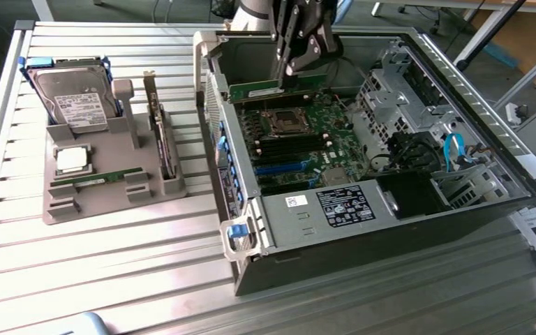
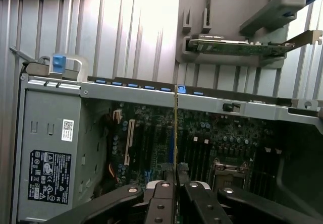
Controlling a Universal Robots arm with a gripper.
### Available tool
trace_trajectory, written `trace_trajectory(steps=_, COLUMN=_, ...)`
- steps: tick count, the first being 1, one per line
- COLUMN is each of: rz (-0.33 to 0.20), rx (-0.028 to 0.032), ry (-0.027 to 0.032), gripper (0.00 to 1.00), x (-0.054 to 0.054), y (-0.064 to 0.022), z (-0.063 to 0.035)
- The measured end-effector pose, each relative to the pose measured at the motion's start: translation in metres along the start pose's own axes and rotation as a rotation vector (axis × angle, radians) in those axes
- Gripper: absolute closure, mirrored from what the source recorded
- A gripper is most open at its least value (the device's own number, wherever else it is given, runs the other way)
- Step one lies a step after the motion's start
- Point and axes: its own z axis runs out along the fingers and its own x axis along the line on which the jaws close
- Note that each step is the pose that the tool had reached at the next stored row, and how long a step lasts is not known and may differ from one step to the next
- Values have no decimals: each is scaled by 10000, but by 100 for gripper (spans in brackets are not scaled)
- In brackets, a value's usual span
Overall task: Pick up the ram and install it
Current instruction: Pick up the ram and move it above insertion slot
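Pinching the thin green ram (image 1: 257,91) edge-on, black jointed pincer (image 1: 292,72) above the dark, slotted motherboard (image 1: 298,143)

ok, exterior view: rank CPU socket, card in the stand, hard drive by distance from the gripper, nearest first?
Gripper holds the ram inside the case.
1. CPU socket: just under it, on the case floor.
2. Card: upright in the stand, exterior view's left.
3. Hard drive: stand's far side, further left.
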Motion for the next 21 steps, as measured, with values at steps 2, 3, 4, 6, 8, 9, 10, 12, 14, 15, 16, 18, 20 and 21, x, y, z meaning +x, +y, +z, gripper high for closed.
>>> trace_trajectory(steps=2, rz=0, rx=0, ry=-1, gripper=87, x=3, y=-24, z=1)
trace_trajectory(steps=3, rz=0, rx=0, ry=0, gripper=87, x=4, y=-33, z=1)
trace_trajectory(steps=4, rz=0, rx=0, ry=0, gripper=87, x=6, y=-43, z=1)
trace_trajectory(steps=6, rz=0, rx=1, ry=0, gripper=87, x=8, y=-62, z=2)
trace_trajectory(steps=8, rz=0, rx=0, ry=1, gripper=87, x=11, y=-84, z=2)
trace_trajectory(steps=9, rz=0, rx=0, ry=1, gripper=87, x=12, y=-94, z=2)
trace_trajectory(steps=10, rz=1, rx=0, ry=1, gripper=87, x=13, y=-105, z=3)
trace_trajectory(steps=12, rz=0, rx=0, ry=2, gripper=87, x=16, y=-125, z=3)
trace_trajectory(steps=14, rz=0, rx=0, ry=2, gripper=87, x=18, y=-145, z=3)
trace_trajectory(steps=15, rz=0, rx=1, ry=2, gripper=87, x=20, y=-156, z=4)
trace_trajectory(steps=16, rz=0, rx=1, ry=2, gripper=87, x=23, y=-180, z=5)
trace_trajectory(steps=18, rz=0, rx=0, ry=3, gripper=87, x=28, y=-218, z=5)
trace_trajectory(steps=20, rz=0, rx=0, ry=4, gripper=87, x=32, y=-254, z=6)
trace_trajectory(steps=21, rz=0, rx=0, ry=4, gripper=87, x=34, y=-266, z=6)
